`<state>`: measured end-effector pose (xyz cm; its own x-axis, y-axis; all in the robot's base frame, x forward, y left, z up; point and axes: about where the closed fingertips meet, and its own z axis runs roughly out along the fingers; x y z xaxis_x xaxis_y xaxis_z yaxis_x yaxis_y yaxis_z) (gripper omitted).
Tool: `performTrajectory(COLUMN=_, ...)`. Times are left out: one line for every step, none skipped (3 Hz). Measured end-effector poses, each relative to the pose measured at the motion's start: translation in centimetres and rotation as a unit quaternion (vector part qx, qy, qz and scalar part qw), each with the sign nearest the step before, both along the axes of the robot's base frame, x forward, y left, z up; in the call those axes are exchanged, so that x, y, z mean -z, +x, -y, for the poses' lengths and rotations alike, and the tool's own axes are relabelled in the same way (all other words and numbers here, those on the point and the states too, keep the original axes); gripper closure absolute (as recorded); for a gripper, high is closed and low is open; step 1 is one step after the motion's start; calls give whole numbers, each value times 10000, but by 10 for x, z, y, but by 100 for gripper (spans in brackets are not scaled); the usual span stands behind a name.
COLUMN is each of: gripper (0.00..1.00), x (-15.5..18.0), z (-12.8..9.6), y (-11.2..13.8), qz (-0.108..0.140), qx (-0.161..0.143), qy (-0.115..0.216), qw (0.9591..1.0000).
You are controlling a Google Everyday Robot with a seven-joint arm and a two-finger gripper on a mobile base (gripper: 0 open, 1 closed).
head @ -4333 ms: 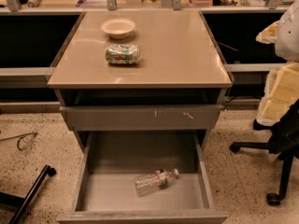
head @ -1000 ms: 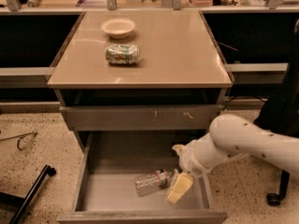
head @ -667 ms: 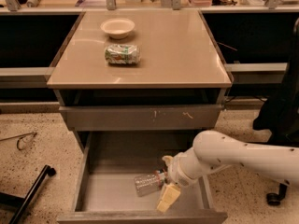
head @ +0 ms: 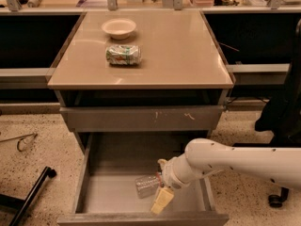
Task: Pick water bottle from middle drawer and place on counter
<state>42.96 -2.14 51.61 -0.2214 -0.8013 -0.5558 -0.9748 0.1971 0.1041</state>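
Note:
The water bottle (head: 146, 185) lies on its side on the grey floor of the open middle drawer (head: 117, 192), near the middle front. Its cap end is hidden behind my gripper (head: 161, 182). The gripper reaches down into the drawer from the right on a white arm (head: 225, 160). It is open, with one pale fingertip (head: 162, 163) behind the bottle and the other yellowish fingertip (head: 161, 200) in front of it. The tan counter (head: 178, 51) tops the cabinet above.
A green-and-white soda can (head: 123, 54) lies on the counter with a white bowl (head: 119, 28) behind it. A shut grey drawer front with pale scratches (head: 141, 118) overhangs the open drawer. A dark office chair (head: 282, 112) stands at the right, and a black leg (head: 28, 197) lies on the floor at the left.
The arm has come in from the right and down into the drawer. The gripper has moved left until it straddles the bottle's cap end. The bottle has barely moved.

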Motion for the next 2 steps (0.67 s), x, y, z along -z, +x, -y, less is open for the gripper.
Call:
performTrajectory(gripper=0, x=18, z=-10, y=7, qz=-138, qx=-122, qy=283, qw=9994)
performTrajectory(gripper=0, x=45, z=-32, y=33, qz=-234, qx=-333, qy=917, qw=9950)
